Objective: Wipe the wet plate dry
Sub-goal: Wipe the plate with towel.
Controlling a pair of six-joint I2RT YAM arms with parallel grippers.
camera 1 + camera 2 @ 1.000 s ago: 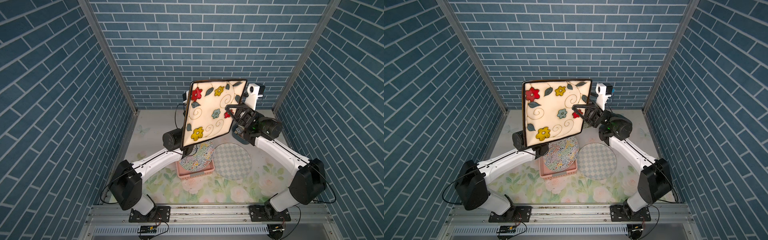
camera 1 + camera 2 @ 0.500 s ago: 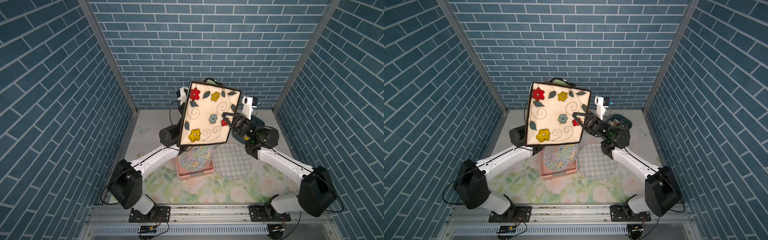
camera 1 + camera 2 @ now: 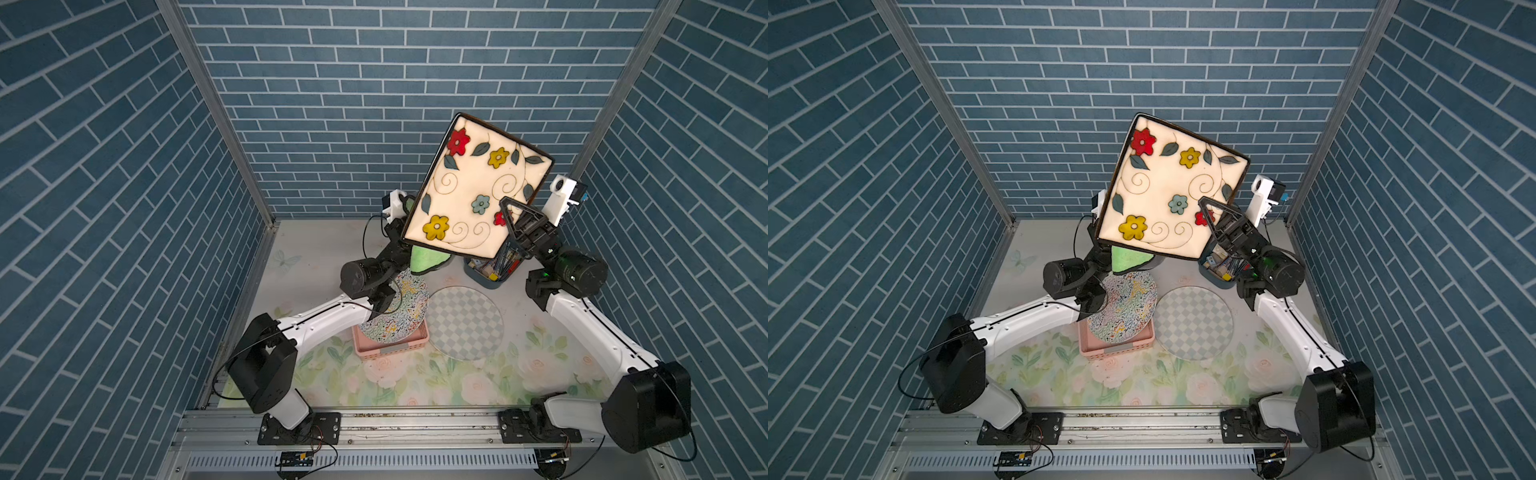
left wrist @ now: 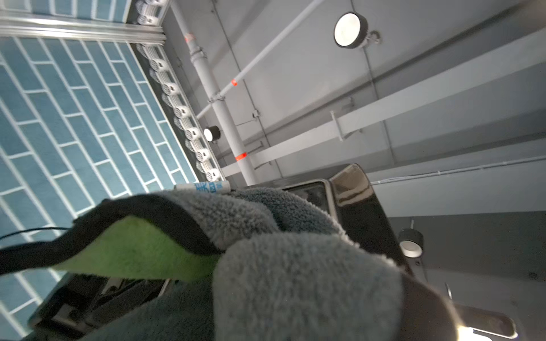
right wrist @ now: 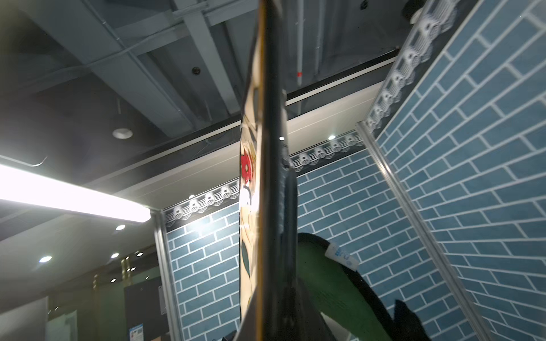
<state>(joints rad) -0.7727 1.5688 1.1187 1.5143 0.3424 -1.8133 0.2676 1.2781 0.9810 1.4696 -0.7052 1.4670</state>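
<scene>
You are carrying the square floral plate high above the back right part of the tabletop. Over the last second it has been swinging away from above the pink basket toward the back right corner and turning, so one corner is now pointing up and the painted face is still facing the top views.

The green-and-grey cloth is hanging out below the plate's lower left edge, whereas half a second ago it was peeking over the top edge. I am judging from this that the cloth is travelling down the plate's back face, so the wipe is under way there. Whether the painted face is dry, I cannot tell.

Your right end effector is pinching the plate's lower right rim, its jaws nearly closed across the rim, one finger lying on the painted face beside a red flower. Your left end effector is hiding behind the plate in both top views. Its wrist view is filling with bunched cloth, and it is nearly closed, apparently on that cloth.
</scene>
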